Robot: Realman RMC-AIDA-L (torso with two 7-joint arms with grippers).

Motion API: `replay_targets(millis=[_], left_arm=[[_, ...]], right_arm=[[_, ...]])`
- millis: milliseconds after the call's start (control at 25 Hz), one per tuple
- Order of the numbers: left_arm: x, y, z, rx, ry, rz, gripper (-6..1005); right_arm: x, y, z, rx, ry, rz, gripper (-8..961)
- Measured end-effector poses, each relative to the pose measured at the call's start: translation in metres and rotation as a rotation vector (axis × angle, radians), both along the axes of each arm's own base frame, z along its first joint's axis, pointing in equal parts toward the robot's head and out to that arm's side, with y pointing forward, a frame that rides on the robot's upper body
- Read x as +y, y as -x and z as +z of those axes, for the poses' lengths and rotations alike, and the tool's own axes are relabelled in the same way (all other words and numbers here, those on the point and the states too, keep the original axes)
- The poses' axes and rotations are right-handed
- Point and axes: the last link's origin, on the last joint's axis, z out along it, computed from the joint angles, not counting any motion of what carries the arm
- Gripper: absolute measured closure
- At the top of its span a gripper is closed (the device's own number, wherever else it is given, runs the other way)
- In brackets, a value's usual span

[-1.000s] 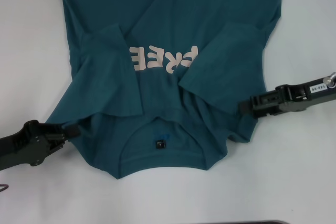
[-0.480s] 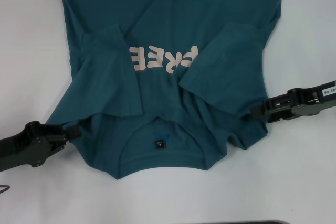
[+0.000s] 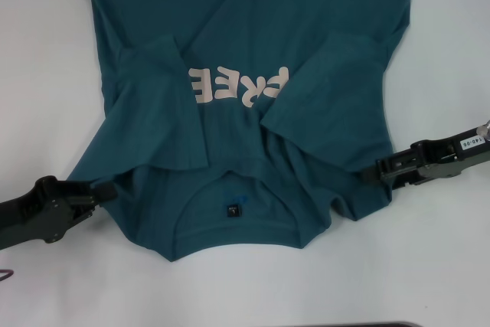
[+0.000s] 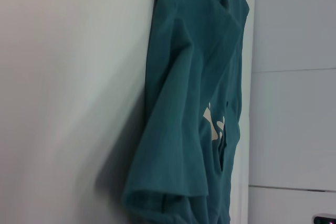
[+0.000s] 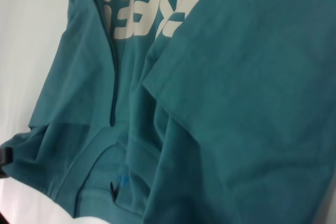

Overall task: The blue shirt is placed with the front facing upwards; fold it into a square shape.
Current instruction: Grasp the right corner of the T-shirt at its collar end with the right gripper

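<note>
The blue shirt (image 3: 253, 28) lies front up on the white table, collar toward me, with its pale "FREE" lettering (image 3: 237, 86) upside down and the small dark neck tag (image 3: 233, 210) showing. Both sleeves are folded in over the chest. My left gripper (image 3: 107, 188) is shut on the shirt's left shoulder edge. My right gripper (image 3: 377, 171) is open at the right shoulder edge, low over the table. The left wrist view shows the shirt (image 4: 184, 103) side-on. The right wrist view shows the shirt (image 5: 236, 77), lettering (image 5: 152, 6) and tag (image 5: 113, 188).
The white table (image 3: 46, 74) shows on both sides of the shirt and in front of the collar. A dark strip (image 3: 360, 325) runs along the near edge. Pale wall panels (image 4: 294, 103) stand beyond the table in the left wrist view.
My right gripper has moved outward to the right and a little toward me, and the shirt's right shoulder edge has shifted outward too. The left gripper has barely moved.
</note>
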Motion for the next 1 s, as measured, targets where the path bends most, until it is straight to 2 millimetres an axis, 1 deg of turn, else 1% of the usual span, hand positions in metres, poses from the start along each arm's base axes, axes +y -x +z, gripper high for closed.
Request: replay_targets(millis=[200,440,640,1000], left_arm=[[0.000,0.000,0.000,0.000,0.000,-0.001,987],[0.000,-0.001,-0.001,-0.002,0.001,-0.001,988],[0.000,-0.001,-0.001,-0.002,0.001,-0.002,988],[0.001,-0.001,-0.001,-0.003,0.001,-0.004,988]], right_arm=[[0.003,-0.002,0.007,-0.005,-0.022,-0.002,146],[0.006,-0.004,0.008,-0.019,-0.037,-0.004,147],[0.005,-0.001,0.003,-0.011,-0.035,-0.001,147],[0.006,0.010,-0.010,0.030,-0.023,0.027,146]])
